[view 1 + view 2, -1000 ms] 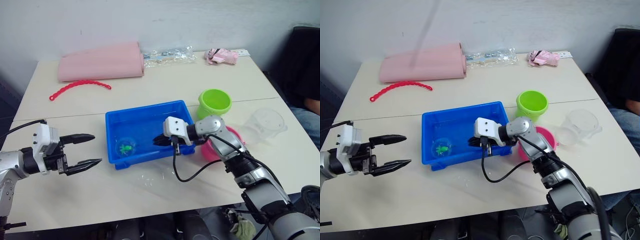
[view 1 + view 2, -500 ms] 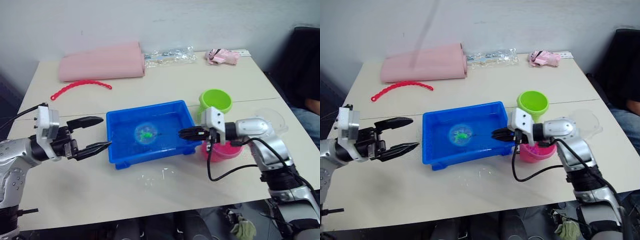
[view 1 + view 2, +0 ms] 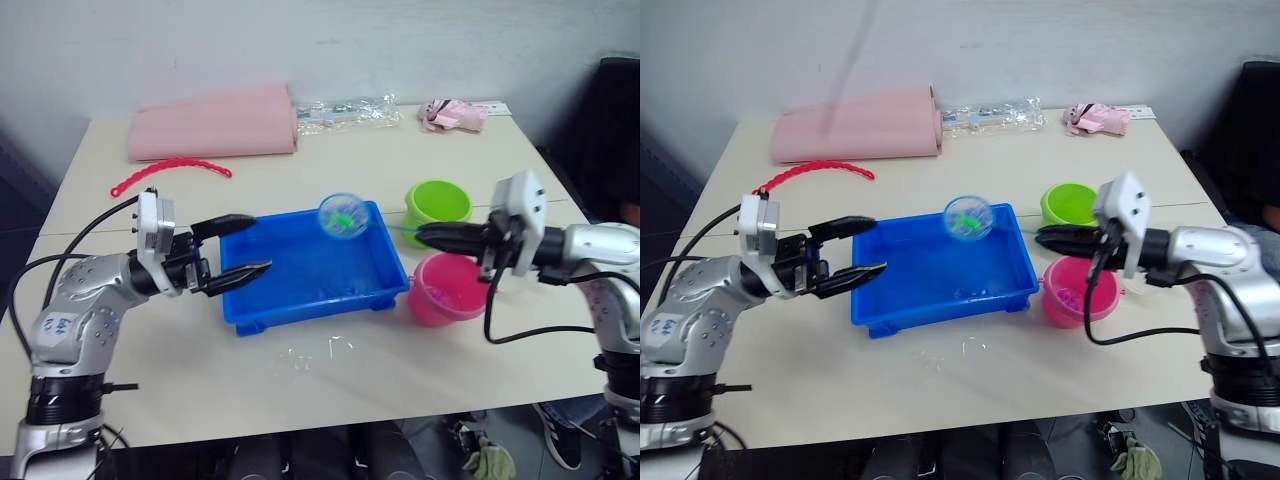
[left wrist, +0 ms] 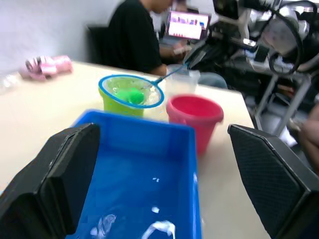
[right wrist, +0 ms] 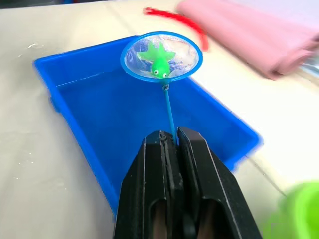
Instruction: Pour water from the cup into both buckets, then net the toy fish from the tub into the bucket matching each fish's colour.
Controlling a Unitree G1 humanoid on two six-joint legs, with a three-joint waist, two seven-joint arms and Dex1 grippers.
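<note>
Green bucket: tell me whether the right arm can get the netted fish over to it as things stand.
Probably yes. The right gripper holds the net lifted above the tub with the green fish inside; the green bucket stands open beside the tub, with nothing between.

Beige table, pale wall, dark chair.

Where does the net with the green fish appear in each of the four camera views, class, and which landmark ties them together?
Left eye view: net raised over the tub's far right corner.
Right eye view: above the tub's far rim.
Left wrist view: before the green bucket.
Right wrist view: beyond the right end effector, holding the green fish.
Shared landmark: the blue tub.
</note>
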